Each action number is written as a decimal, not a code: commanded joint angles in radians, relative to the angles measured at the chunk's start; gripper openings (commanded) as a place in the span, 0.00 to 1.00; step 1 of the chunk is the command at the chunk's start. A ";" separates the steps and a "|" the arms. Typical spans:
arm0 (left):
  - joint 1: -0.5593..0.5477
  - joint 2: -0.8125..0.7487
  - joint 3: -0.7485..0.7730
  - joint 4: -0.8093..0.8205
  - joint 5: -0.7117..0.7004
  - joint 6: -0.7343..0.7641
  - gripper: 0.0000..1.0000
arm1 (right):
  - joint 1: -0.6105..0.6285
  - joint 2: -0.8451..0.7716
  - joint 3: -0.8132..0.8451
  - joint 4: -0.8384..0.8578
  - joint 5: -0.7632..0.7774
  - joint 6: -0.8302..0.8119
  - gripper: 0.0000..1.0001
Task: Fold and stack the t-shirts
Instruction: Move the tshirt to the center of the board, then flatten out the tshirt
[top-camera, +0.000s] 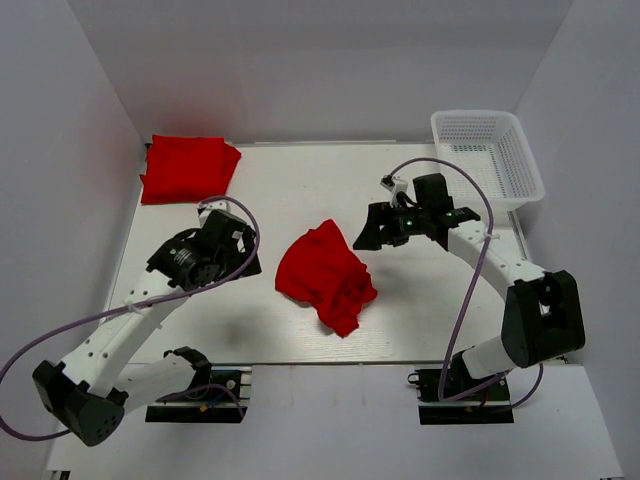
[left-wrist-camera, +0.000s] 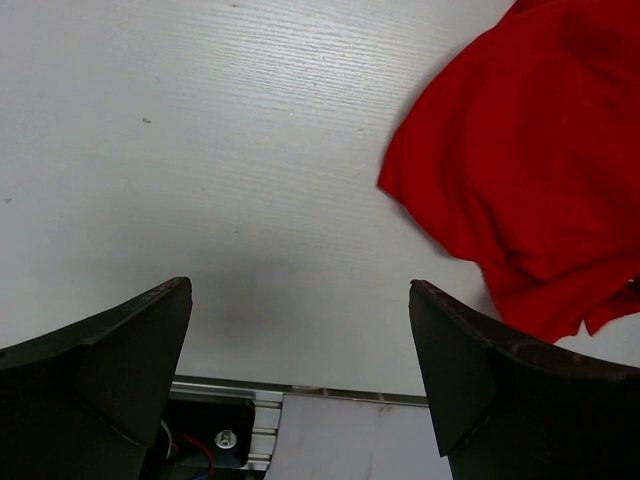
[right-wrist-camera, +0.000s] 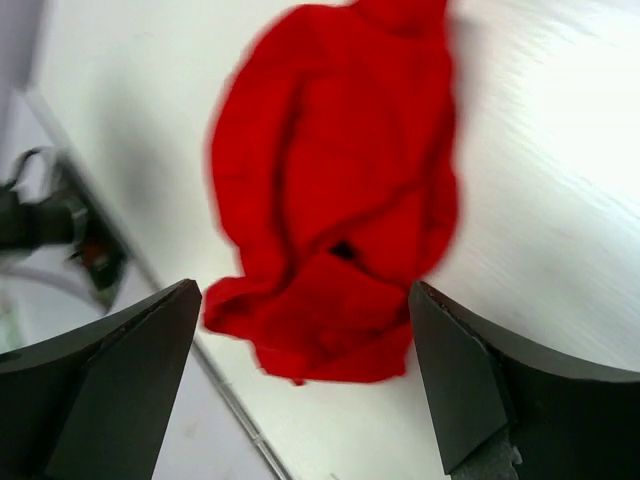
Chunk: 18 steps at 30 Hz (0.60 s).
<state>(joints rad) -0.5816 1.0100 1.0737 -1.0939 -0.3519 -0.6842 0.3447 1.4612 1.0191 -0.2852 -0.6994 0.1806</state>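
Observation:
A crumpled red t-shirt (top-camera: 325, 275) lies in a heap at the middle of the table. A second red t-shirt (top-camera: 188, 168) lies folded flat at the back left corner. My right gripper (top-camera: 372, 232) hovers just right of the heap, open, with nothing between its fingers. In the right wrist view the heap (right-wrist-camera: 335, 200) shows blurred beneath the open gripper (right-wrist-camera: 305, 300). My left gripper (top-camera: 228, 262) stands open to the left of the heap, over bare table. In the left wrist view the gripper (left-wrist-camera: 300, 295) is empty and the heap (left-wrist-camera: 530, 170) fills the upper right.
A white plastic mesh basket (top-camera: 488, 155) stands at the back right corner of the table (top-camera: 300, 190). The table's near edge with its metal rail (left-wrist-camera: 330, 395) and the left arm's base mount (left-wrist-camera: 210, 435) lie just below my left gripper.

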 joint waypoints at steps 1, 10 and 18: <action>0.005 0.058 -0.037 0.061 0.028 0.044 1.00 | 0.004 -0.111 0.010 -0.034 0.328 -0.015 0.90; -0.037 0.208 -0.066 0.320 0.302 0.302 1.00 | 0.004 -0.274 -0.080 -0.158 0.563 -0.013 0.90; -0.197 0.399 0.001 0.494 0.435 0.353 1.00 | 0.004 -0.395 -0.275 -0.154 0.528 0.069 0.90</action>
<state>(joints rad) -0.7151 1.3296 1.0058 -0.6857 0.0227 -0.3733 0.3481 1.1328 0.7765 -0.4351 -0.1631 0.2100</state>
